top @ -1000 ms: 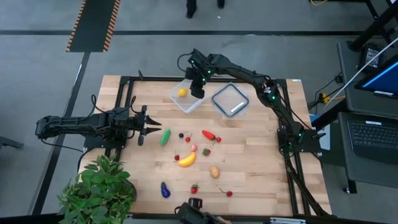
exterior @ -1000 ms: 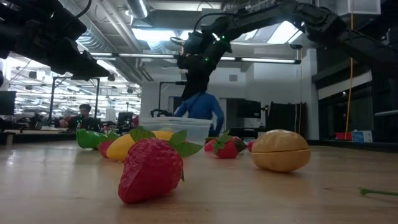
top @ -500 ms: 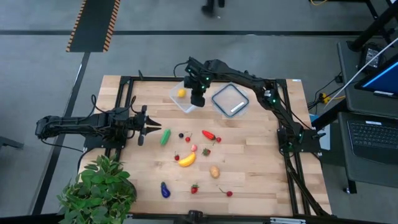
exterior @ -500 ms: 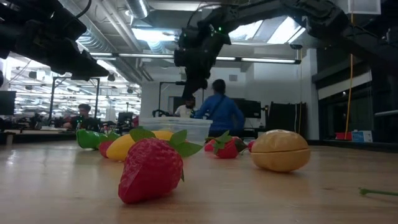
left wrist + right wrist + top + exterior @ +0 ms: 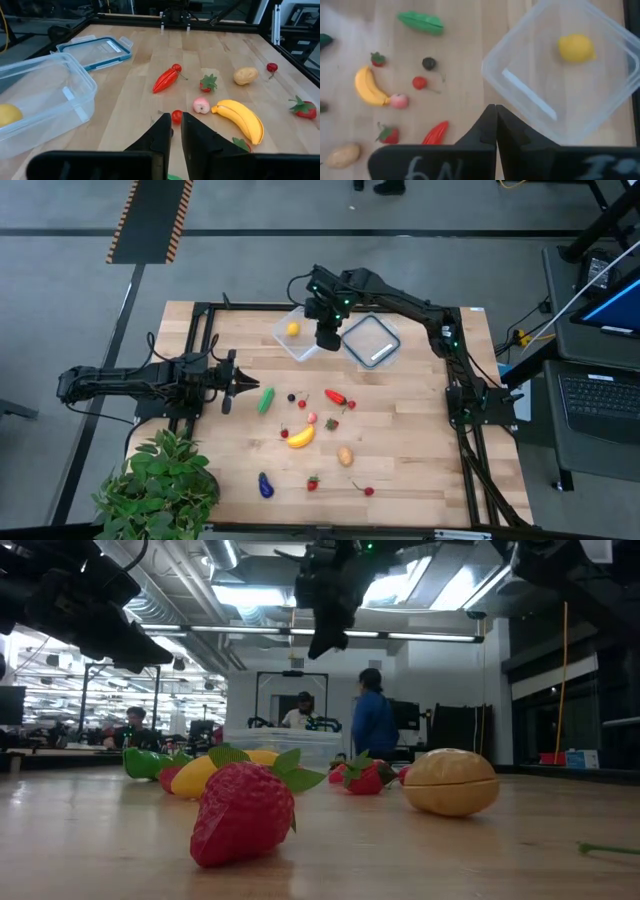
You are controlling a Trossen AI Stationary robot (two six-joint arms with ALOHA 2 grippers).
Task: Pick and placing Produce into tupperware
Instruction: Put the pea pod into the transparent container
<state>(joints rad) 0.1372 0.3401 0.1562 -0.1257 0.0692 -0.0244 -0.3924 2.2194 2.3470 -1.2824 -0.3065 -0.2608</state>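
The tupperware [image 5: 300, 333] is seen near the far edge of the wooden table [image 5: 400, 470], with one yellow fruit [image 5: 293, 329] inside. The right gripper [image 5: 327, 340] is held above its corner, jaws pressed together and empty. The left gripper [image 5: 250, 387] is kept near the left edge beside a green piece [image 5: 266, 400]; its jaws are nearly closed, with nothing between them. Bare wood is left around the scattered produce [image 5: 301, 437]. People are seen in the room behind.

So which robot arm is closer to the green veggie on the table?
The left. The left gripper sits just beside the green veggie, while the right gripper hangs farther off, up by the clear tub.
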